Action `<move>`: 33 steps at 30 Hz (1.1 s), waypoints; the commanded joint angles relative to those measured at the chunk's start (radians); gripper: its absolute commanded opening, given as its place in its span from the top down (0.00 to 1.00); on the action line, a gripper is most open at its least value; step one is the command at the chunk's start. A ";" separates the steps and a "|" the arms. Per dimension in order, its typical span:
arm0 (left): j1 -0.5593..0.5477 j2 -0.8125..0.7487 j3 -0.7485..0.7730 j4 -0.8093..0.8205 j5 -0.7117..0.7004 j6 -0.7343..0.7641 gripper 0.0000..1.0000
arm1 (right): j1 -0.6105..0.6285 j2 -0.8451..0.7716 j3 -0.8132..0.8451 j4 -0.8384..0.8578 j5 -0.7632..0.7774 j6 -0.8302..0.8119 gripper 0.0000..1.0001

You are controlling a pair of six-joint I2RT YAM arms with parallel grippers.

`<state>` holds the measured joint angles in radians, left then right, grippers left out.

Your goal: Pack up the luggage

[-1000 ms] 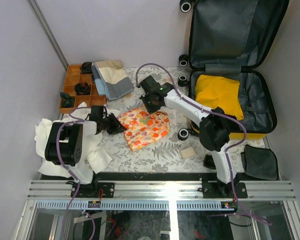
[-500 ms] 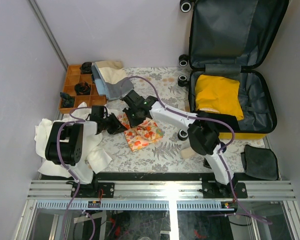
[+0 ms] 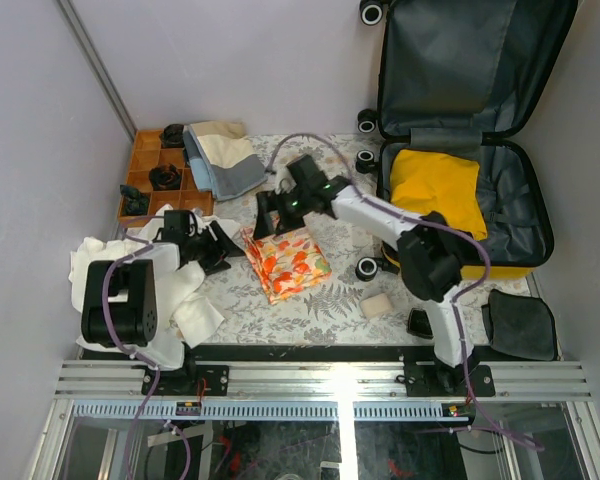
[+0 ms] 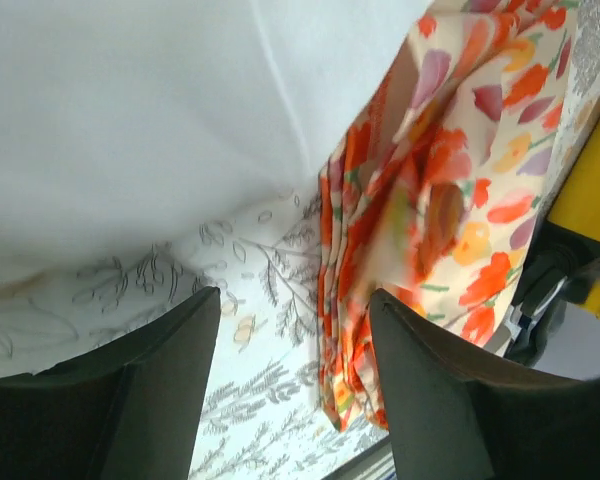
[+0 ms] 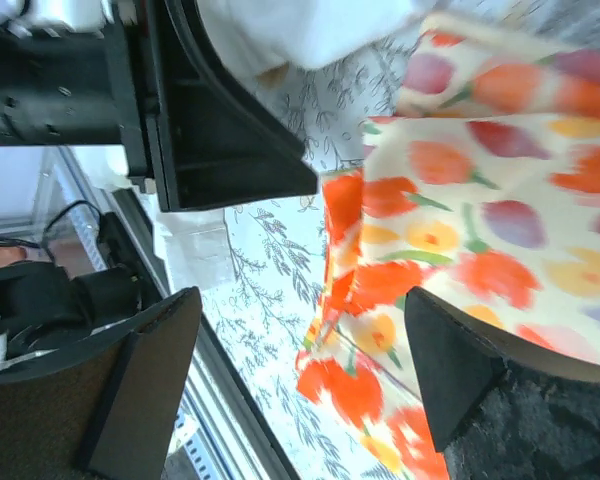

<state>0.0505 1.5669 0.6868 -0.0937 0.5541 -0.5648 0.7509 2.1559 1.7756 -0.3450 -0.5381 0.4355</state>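
The luggage (image 3: 515, 205) is lying open at two o'clock, holding a yellow garment (image 3: 438, 190) in its near shell. The orange tray (image 3: 145, 146) at ten o'clock is holding dark items (image 3: 165, 177). The left gripper (image 3: 225, 250) and the right gripper (image 3: 275, 220) are flanking the central floral cloth (image 3: 288, 262), jaws spread, gripping nothing.

Robot lab cell (plain walls (image 3: 230, 60), aluminium rail frame (image 3: 330, 380)).

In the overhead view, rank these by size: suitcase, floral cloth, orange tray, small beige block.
1. suitcase
2. orange tray and floral cloth: about alike, tray partly covered
3. beige block
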 commanded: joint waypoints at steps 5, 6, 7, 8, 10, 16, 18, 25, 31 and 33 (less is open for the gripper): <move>-0.013 -0.145 -0.068 -0.007 0.074 0.041 0.40 | -0.217 -0.145 -0.047 -0.201 -0.062 -0.219 0.17; -0.021 -0.145 -0.077 0.009 0.071 0.035 0.39 | -0.236 -0.139 -0.062 -0.215 -0.045 -0.222 0.17; -0.033 -0.141 -0.084 0.030 0.070 0.024 0.37 | -0.253 -0.130 -0.074 -0.226 -0.038 -0.220 0.17; -0.048 -0.131 -0.089 0.051 0.069 0.008 0.34 | -0.266 -0.120 -0.086 -0.229 -0.041 -0.219 0.18; -0.088 -0.114 -0.090 0.084 0.041 -0.016 0.30 | -0.282 -0.096 -0.099 -0.227 -0.036 -0.218 0.18; -0.147 -0.032 -0.081 0.170 -0.046 -0.073 0.33 | -0.291 -0.007 -0.096 -0.241 -0.065 -0.215 0.17; -0.150 0.019 -0.064 0.185 -0.063 -0.086 0.36 | -0.290 0.014 -0.109 -0.227 -0.074 -0.200 0.17; -0.171 0.162 0.015 0.203 -0.081 -0.090 0.60 | -0.288 0.124 -0.123 -0.156 -0.138 -0.139 0.17; -0.210 0.249 0.054 0.216 -0.086 -0.086 0.74 | -0.277 0.182 -0.164 -0.051 -0.213 -0.040 0.21; -0.224 0.267 0.062 0.227 -0.083 -0.090 0.76 | -0.270 0.196 -0.171 -0.016 -0.231 -0.009 0.23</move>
<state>-0.1406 1.7592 0.7521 0.1413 0.5526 -0.6765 0.4557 2.2669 1.6501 -0.4370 -0.7712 0.3668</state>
